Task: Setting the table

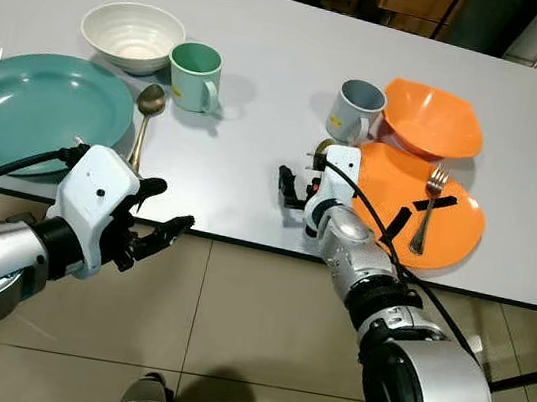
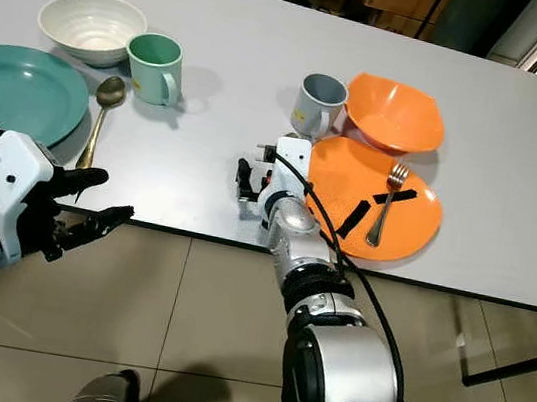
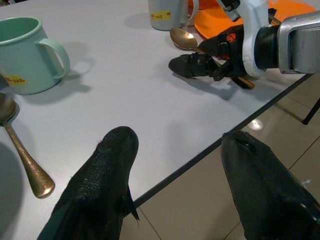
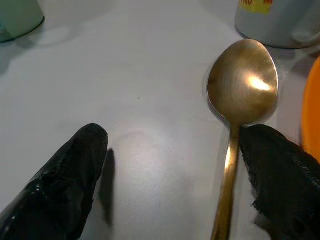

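Two place settings on grey table [image 1: 268, 70].

Head stereo pair high over the table [image 1: 268, 70] — wrist views low, close, sharing the spoon [image 4: 240, 100].

No text can be read with certainty. The grey mug [image 3: 167, 12] carries a yellow sticker [image 3: 162, 15] with red print, too small and blurred to make out; the same sticker appears cut off at the frame edge in the right wrist view. The green mug [image 3: 27, 55] carries a similar yellow sticker [image 3: 14, 80] low on its side, with red characters that cannot be deciphered. No other markings are legible.
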You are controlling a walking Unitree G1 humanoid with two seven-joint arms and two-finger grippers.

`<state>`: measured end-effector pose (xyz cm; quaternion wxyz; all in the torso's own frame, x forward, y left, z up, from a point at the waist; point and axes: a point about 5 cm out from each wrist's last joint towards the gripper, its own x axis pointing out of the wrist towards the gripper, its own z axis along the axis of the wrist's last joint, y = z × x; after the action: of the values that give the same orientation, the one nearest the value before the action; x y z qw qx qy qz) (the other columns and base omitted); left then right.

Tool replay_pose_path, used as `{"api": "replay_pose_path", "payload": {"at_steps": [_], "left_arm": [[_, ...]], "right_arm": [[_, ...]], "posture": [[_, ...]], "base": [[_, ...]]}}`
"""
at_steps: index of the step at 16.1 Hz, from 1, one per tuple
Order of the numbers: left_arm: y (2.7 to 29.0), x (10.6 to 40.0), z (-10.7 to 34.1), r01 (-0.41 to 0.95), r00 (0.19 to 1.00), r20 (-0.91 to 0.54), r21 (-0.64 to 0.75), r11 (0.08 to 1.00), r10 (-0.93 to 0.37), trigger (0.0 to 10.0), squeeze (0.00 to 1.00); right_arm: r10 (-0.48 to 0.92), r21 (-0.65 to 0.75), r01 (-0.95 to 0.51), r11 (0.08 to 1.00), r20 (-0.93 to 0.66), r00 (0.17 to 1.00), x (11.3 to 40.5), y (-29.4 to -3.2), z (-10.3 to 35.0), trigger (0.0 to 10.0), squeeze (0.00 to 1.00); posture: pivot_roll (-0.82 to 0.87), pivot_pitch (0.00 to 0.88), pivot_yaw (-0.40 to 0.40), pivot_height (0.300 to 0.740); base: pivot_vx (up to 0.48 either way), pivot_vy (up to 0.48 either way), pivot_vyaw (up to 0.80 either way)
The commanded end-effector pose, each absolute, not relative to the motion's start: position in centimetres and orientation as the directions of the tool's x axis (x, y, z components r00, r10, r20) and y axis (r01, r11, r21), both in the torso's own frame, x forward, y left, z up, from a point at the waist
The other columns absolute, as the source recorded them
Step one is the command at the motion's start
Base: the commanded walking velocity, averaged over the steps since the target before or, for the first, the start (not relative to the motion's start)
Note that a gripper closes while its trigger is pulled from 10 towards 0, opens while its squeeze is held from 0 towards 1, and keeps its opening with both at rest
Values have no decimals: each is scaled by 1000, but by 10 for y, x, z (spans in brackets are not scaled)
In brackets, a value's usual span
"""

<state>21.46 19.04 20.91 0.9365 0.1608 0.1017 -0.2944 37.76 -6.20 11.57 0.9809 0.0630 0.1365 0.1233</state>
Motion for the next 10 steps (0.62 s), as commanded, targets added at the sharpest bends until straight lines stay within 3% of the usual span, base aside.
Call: {"api": "replay_pose_path", "payload": {"at_steps": [1, 2, 3, 4, 10], "left_arm": [[189, 215, 208, 595, 799, -288, 241, 767, -529, 10000, 0], [189, 215, 208, 595, 799, -288, 242, 767, -529, 10000, 0], [189, 215, 208, 595, 798, -288, 243, 766, -529, 10000, 0], [189, 215, 208, 599, 796, -286, 246, 762, -533, 10000, 0], [184, 216, 202, 629, 773, -299, 235, 741, -560, 10000, 0]], "right_arm": [[256, 189, -205, 960, -305, 917, 373, -65, 104, 10000, 0], [259, 198, -204, 959, -310, 915, 373, -65, 104, 10000, 0], [260, 203, -202, 958, -316, 912, 373, -66, 104, 1922, 0], [261, 215, -198, 956, -326, 909, 375, -68, 105, 0, 0], [237, 248, -152, 957, -363, 901, 380, -79, 108, 0, 0]], "posture": [[280, 141, -77, 740], [280, 141, -77, 740], [280, 131, -80, 740], [279, 123, -82, 740], [258, 89, -90, 740]], "base": [[0, 0, 0], [0, 0, 0], [0, 0, 0], [0, 0, 0], [0, 0, 0]]}}
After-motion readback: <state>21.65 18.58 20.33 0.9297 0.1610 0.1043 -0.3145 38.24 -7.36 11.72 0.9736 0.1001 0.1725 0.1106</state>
